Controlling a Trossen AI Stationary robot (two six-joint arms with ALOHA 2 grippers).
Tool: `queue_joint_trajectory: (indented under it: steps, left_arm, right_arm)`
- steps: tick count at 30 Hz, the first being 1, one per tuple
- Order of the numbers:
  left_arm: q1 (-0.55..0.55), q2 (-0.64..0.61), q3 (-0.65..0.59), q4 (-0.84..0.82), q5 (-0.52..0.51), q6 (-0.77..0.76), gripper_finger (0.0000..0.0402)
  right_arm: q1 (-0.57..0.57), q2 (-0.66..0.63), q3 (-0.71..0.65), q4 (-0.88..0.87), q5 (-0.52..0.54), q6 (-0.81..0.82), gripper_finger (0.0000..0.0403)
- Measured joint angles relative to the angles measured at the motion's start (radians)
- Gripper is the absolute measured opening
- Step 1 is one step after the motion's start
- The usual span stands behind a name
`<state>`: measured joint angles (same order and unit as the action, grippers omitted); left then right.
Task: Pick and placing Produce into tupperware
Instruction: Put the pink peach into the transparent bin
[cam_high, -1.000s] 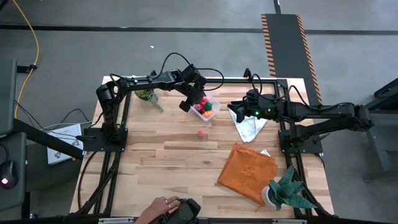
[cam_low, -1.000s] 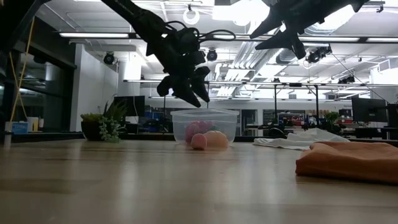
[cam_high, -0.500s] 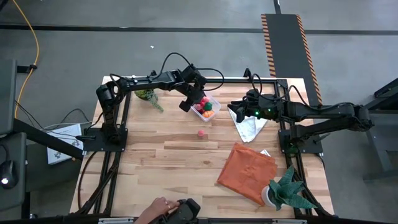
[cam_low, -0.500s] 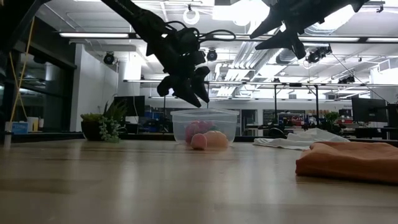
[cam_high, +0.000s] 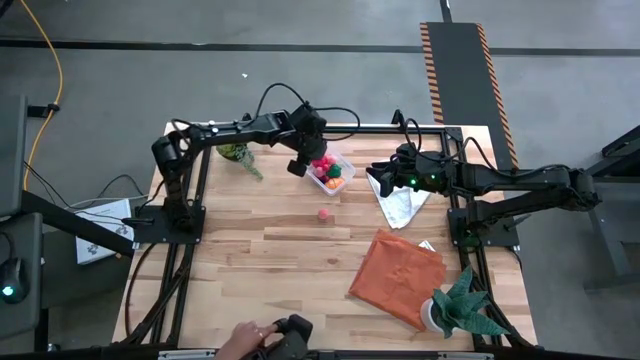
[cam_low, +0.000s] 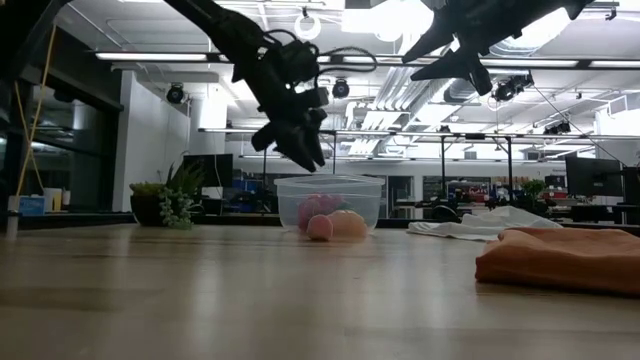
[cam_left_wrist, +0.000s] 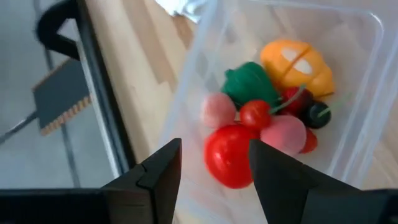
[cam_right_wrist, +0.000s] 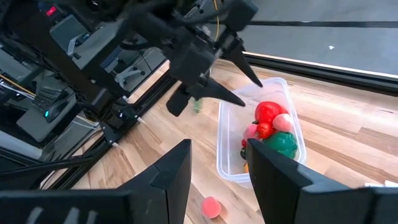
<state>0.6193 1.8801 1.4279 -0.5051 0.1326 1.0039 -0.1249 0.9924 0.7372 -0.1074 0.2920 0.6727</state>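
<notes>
The clear tupperware (cam_high: 331, 172) stands near the table's far edge and holds several toy produce pieces: a red tomato (cam_left_wrist: 227, 155), a green piece (cam_left_wrist: 250, 82), an orange piece (cam_left_wrist: 297, 64) and pink ones. One pink piece (cam_high: 324, 214) lies alone on the wood, nearer than the container. My left gripper (cam_high: 301, 160) hovers open and empty above the container's left end (cam_left_wrist: 214, 168). My right gripper (cam_high: 384, 179) is open and raised over the white cloth (cam_high: 401, 206), right of the container.
An orange cloth (cam_high: 397, 275) lies on the right near part of the table. One potted plant (cam_high: 240, 155) stands at the far left, another (cam_high: 462, 306) at the near right corner. A person's hand (cam_high: 249, 337) rests at the near edge. Bare wood fills the middle and left.
My left gripper has shifted only slightly, still over the tupperware's left end, and closed a little, staying partly open. The produce and the container have kept still.
</notes>
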Motion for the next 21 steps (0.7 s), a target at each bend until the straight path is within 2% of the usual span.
queue_joint_trajectory:
  steps: [7, 12, 17, 21]
  left_arm:
    - [-0.014, -0.085, 0.0, -0.072, -0.08, -0.1, 0.0172]
    - [-0.025, -0.146, 0.0, -0.157, -0.193, -0.325, 0.0172]
    - [-0.024, -0.19, 0.0, -0.279, -0.17, -0.592, 0.0172]
    - [-0.024, -0.208, 0.0, -0.351, -0.094, -0.806, 0.0172]
  right_arm:
    - [0.0, 0.0, 0.0, -0.003, 0.004, 0.0, 0.0144]
    - [0.0, 0.0, 0.0, -0.005, 0.008, -0.009, 0.0144]
    - [0.0, 0.0, 0.0, -0.005, 0.008, -0.019, 0.0144]
    - [0.0, 0.0, 0.0, -0.004, 0.004, -0.027, 0.0144]
